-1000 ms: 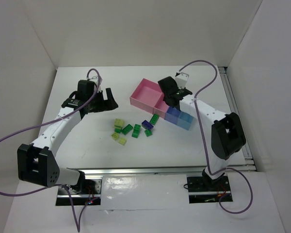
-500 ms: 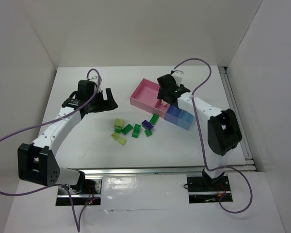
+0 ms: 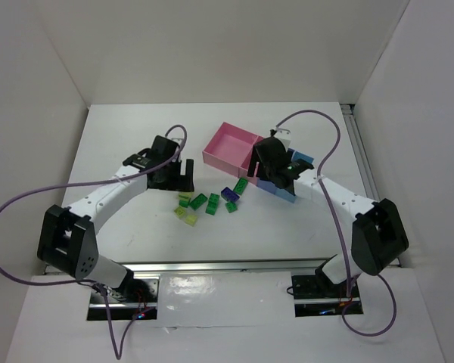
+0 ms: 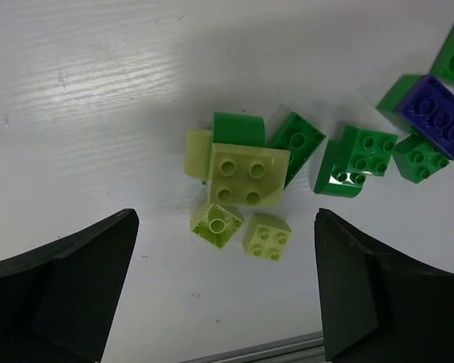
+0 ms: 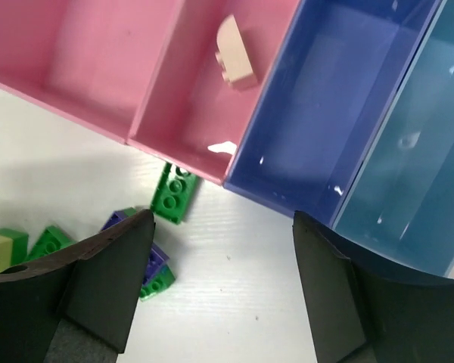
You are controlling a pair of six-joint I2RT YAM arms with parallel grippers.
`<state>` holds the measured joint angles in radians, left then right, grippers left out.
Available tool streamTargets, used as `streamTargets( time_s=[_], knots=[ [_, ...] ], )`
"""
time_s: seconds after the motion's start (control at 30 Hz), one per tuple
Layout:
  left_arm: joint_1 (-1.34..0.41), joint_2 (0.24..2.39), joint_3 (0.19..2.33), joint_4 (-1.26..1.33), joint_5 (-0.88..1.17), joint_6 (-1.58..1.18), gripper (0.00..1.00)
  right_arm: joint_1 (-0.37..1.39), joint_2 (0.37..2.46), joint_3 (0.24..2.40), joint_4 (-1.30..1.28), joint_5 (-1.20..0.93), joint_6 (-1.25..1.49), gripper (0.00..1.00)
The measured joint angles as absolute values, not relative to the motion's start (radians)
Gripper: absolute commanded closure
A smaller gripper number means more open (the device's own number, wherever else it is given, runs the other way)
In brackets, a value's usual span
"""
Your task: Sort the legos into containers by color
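Observation:
The legos lie in a loose pile on the white table (image 3: 136, 136): yellow-green bricks (image 4: 250, 175), dark green bricks (image 4: 367, 151) and a dark blue brick (image 4: 439, 115). My left gripper (image 4: 225, 302) hovers open just above the yellow-green ones, nothing between its fingers. The containers stand in a joined row: wide pink bin (image 5: 83, 45), narrow pink bin (image 5: 193, 91), blue bin (image 5: 340, 98), light blue bin (image 5: 416, 151). One beige brick (image 5: 236, 51) lies in the narrow pink bin. My right gripper (image 5: 223, 295) is open and empty over the table at the bins' near edge.
A dark green brick (image 5: 174, 193) rests against the front wall of the narrow pink bin. White walls enclose the table on three sides. A metal rail (image 3: 242, 266) runs along the near edge by the arm bases.
My left arm has swung right and come over the pile of legos. My right gripper has moved from above the pink bins toward their near side, with its jaws wider apart.

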<state>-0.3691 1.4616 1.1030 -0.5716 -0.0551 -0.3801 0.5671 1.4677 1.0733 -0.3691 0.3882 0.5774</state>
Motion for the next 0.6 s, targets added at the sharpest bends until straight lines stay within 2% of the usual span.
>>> streamTargets(
  time_s=[0.2, 0.37, 0.6],
  knots=[
    [-0.434, 1.506, 1.103, -0.585, -0.117, -0.408, 0.1, 0.568, 1.468, 1.058, -0.381, 0.378, 0.578, 0.16],
    [-0.466, 1.552, 1.124, -0.628, -0.21, -0.565, 0.07, 0.568, 1.468, 1.058, -0.381, 0.378, 0.574, 0.1],
    [-0.477, 1.546, 1.163, -0.731, -0.281, -0.877, 0.08, 0.598, 1.468, 1.06, -0.377, 0.327, 0.505, 0.11]
  ],
)
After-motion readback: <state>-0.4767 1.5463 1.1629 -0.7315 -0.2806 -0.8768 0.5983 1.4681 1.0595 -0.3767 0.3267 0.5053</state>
